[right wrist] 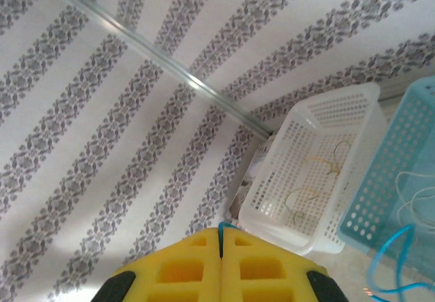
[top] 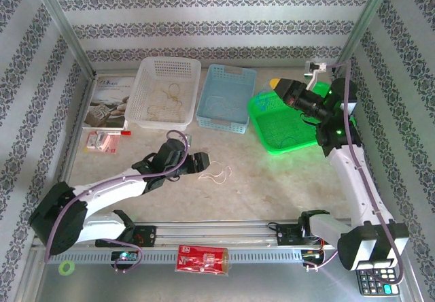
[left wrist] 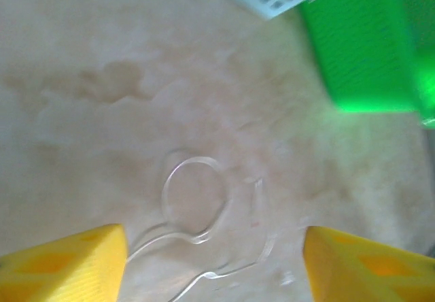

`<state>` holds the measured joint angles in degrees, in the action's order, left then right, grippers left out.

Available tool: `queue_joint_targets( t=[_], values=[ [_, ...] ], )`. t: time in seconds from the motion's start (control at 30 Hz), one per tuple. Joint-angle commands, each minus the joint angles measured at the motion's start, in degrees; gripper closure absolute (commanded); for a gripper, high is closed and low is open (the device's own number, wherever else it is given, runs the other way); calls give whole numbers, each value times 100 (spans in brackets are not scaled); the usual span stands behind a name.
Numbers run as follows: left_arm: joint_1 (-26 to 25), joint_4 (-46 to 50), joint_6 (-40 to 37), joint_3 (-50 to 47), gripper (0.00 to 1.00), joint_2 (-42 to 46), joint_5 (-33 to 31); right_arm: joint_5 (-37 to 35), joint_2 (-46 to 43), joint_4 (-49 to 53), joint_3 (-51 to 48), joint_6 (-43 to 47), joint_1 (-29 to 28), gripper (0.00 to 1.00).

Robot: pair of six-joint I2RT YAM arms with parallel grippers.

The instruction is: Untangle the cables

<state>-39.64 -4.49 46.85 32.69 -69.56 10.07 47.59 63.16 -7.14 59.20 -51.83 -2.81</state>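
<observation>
Jaws wide, the left gripper (left wrist: 214,268) hovers over a white cable (left wrist: 194,203) on the tabletop (left wrist: 102,77) in front of the blue basket (top: 224,122). Right of that basket, the raised right gripper (right wrist: 221,247) pinches a blue-green cable (right wrist: 391,251); yellow cables (top: 166,98) lie in the white basket (top: 146,77) to its left.
</observation>
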Motion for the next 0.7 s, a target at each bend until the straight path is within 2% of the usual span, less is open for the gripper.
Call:
queue_joint_targets(
  t=[0.0, 0.2, 0.33, 0.67],
  values=[
    [70, 473, -170, 356, 22, 311, 61, 324, -45, -176, -240, 250, -142, 100],
    [76, 432, -167, 710, 16, 653, 150, 391, -16, -192, -620, 434, -542, 100],
    [88, -117, -255, 859, 16, 623, 453, 337, 88, -197, -860, 585, -978, 100],
    [88, -1661, -401, 718, 36, 331, 1302, 130, 337, -327, -1241, 680, -1748, 100]
  ],
)
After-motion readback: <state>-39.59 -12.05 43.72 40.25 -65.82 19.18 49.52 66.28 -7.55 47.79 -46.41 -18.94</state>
